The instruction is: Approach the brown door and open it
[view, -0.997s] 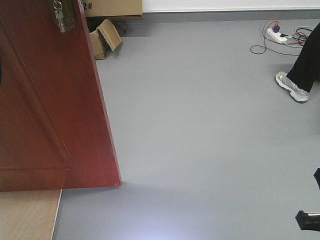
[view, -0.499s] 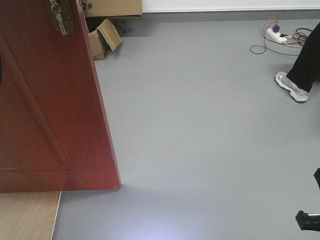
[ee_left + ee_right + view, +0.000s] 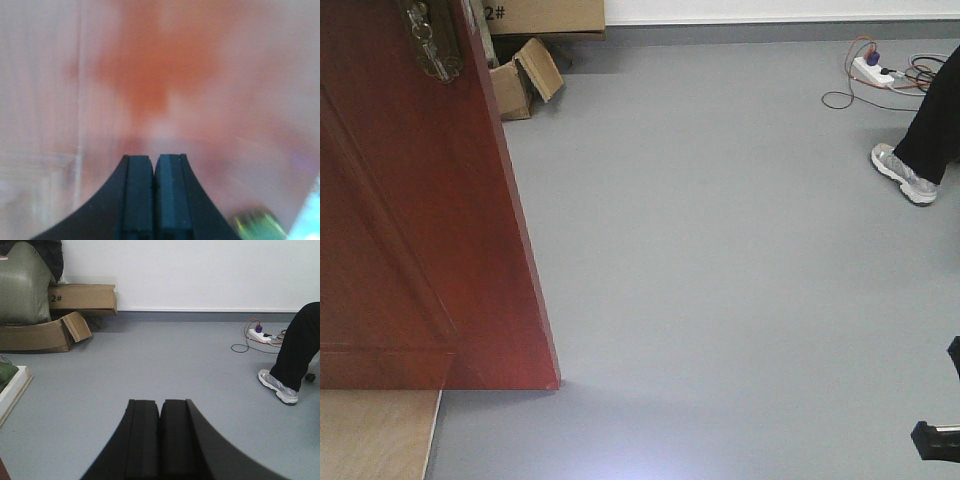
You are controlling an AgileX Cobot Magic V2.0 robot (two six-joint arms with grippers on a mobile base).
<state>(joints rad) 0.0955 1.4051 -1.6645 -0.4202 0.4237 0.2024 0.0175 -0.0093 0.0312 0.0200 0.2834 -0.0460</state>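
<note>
Grey floor (image 3: 720,250) fills most of the front view, with cardboard boxes (image 3: 525,75) at the upper left near the wall, a power strip with cables (image 3: 875,70) at the upper right, and a person's leg and shoe (image 3: 910,165) at the right edge.

The brown door (image 3: 410,220) takes the whole left side of this view. Its long axis runs up and down the frame, and its free edge slants from the upper left down to a corner at the lower centre-left. The brass lock plate (image 3: 432,45) sits at the top left. A pale board (image 3: 375,435) lies under the door's bottom edge.

In the left wrist view the left gripper (image 3: 154,200) has its pads pressed together, holding nothing, very near the blurred reddish door surface. The right gripper (image 3: 160,440) is also pressed together and holds nothing, and faces the open floor.

Risks, as I judge them: the closed left fingers may slide over the glossy panel instead of pushing it. The door could also swing back against the arm, or its lower edge could rub on the board.
</note>
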